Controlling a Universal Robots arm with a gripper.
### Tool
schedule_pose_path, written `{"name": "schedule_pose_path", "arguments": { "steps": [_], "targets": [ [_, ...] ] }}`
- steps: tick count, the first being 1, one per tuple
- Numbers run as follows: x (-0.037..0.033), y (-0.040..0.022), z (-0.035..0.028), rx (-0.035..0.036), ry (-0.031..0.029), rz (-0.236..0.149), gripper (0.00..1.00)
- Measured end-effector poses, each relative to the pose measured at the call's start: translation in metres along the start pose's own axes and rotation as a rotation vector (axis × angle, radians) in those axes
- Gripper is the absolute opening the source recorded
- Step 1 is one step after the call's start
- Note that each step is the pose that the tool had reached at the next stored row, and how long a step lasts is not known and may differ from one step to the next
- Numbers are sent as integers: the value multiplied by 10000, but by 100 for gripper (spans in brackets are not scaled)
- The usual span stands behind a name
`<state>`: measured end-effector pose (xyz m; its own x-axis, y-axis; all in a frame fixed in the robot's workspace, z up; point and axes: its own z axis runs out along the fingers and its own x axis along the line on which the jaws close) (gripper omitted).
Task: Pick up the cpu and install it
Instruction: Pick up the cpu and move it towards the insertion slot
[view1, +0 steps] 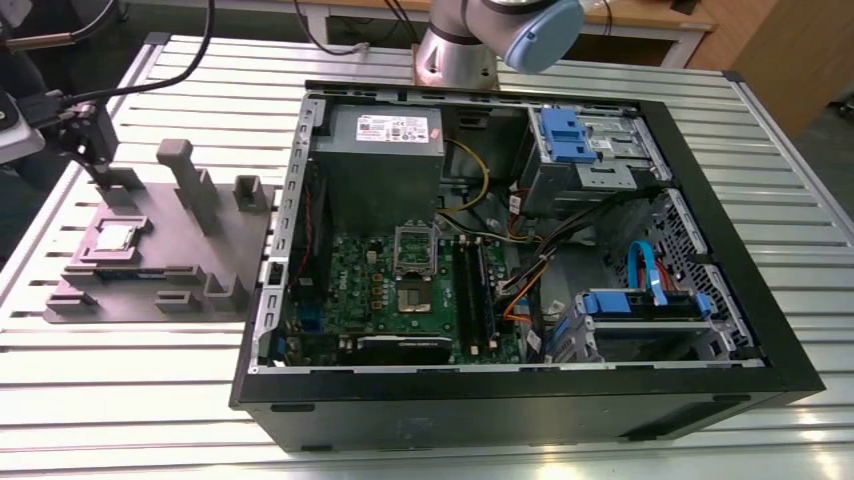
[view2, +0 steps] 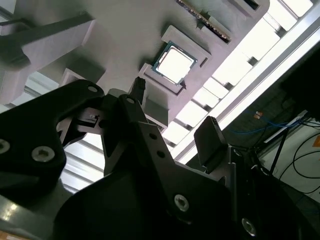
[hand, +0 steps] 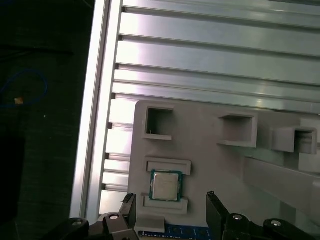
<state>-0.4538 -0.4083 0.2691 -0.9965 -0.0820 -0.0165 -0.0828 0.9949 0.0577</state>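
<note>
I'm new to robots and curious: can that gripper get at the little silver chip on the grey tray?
Probably yes. The gripper hangs open over the cpu, whose top lies uncovered in the tray; the tall posts stand off to one side.

A table (view1: 134, 400) of ribbed silver metal slats carries everything. Light glares white off the slats toward its front edge. Beyond the table's far edge stands a bench (view1: 641, 18) with a wooden top and a white frame, and a wooden panel (view1: 787, 60) stands at the exterior view's right. In the first wrist view, a dark floor (hand: 40, 150) lies past the table's side edge, with a thin blue cable (hand: 46, 90) on it.
</note>
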Motion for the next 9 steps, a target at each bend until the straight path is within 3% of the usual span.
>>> {"name": "schedule_pose_path", "arguments": {
  "steps": [4,7,9],
  "targets": [
    [4,-16,63,24,10,1,66],
    [4,-20,92,131,22,-2,66],
    [4,-21,121,148,25,-2,66]
  ]
}}
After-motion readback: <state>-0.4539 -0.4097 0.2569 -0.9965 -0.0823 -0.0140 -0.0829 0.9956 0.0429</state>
